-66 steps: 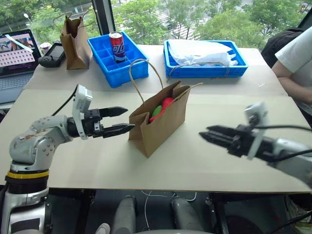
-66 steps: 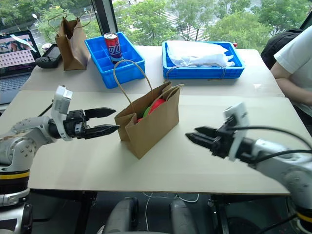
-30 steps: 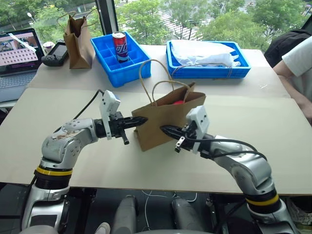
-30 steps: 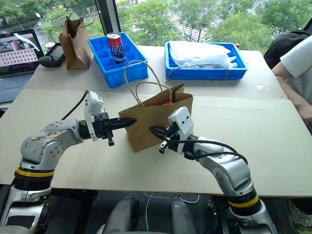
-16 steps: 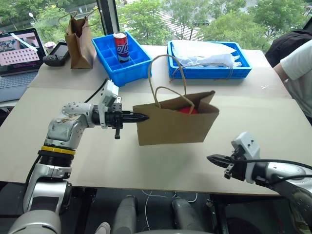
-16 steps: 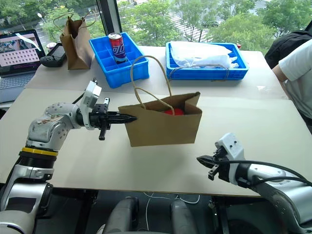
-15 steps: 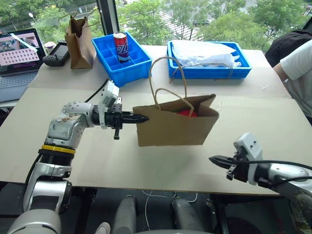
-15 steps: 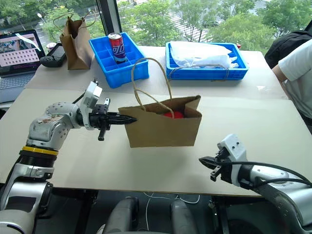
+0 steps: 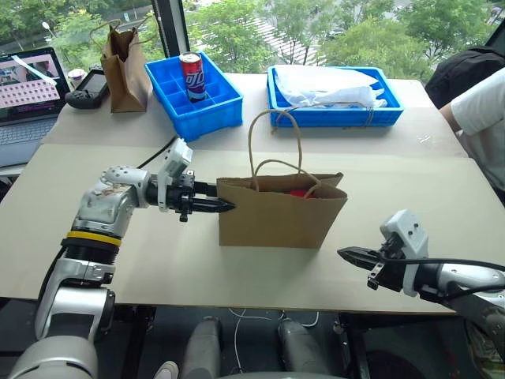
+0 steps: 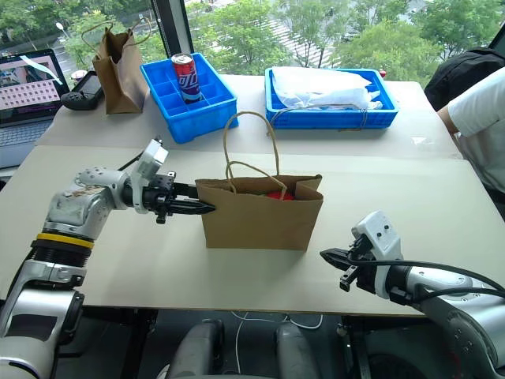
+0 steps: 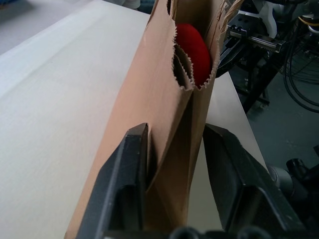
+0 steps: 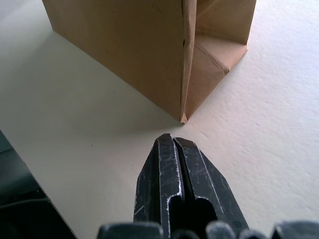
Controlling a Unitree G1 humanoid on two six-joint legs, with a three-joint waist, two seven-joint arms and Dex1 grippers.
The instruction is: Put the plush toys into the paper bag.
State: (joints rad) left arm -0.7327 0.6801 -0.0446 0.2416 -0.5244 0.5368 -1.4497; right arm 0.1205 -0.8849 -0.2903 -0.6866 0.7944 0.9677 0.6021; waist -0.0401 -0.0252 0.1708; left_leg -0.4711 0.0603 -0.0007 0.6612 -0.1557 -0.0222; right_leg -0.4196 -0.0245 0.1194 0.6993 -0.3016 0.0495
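The wide paper bag [image 9: 280,215] stands upright on the table's middle, its twine handles [image 9: 276,142] sticking up. One red plush toy [image 11: 192,46] lies inside it and peeks over the rim [image 9: 298,192]. My left gripper [image 9: 223,208] is at the bag's left end, open, its fingers [image 11: 130,169] straddling the folded end panel. My right gripper [image 9: 344,253] is shut and empty, low over the table near the front edge, to the right of the bag, pointing at the bag's near corner [image 12: 183,117].
At the back stand a blue bin [image 9: 207,104] with a soda can [image 9: 190,76], a blue tray [image 9: 331,114] holding white bags, and a narrower brown bag [image 9: 124,69]. A laptop [image 9: 28,87] sits far left. A person [image 9: 481,110] sits at the table's right.
The bag, hanging lifted from my shut left gripper half a second ago, now stands on the table and the left fingers have opened. My right gripper pulled away from the bag to the front right.
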